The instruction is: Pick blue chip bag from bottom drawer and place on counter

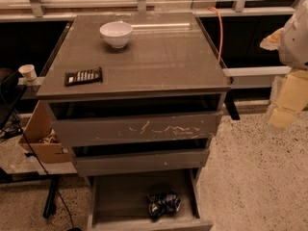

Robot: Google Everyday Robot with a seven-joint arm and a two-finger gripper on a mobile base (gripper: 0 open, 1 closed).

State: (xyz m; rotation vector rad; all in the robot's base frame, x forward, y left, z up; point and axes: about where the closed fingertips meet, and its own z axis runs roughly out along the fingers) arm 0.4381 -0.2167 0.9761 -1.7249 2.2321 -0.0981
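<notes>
The blue chip bag (163, 203) lies crumpled on the grey floor of the open bottom drawer (120, 198), right of its middle and near the front. The counter (163, 57) is the glossy grey-brown top of the cabinet above it. My gripper (288, 102) hangs in the air at the right edge of the view, higher than the counter. It is well to the right of the cabinet, far above the bag, and holds nothing that I can see.
A white bowl (116, 33) and a flat black bar (83, 76) sit on the counter. The scratched top drawer (139, 126) and the middle drawer (139, 161) stand slightly open. A cardboard box (41, 138) and a paper cup (28, 72) are at the left. An orange cable (220, 32) runs behind.
</notes>
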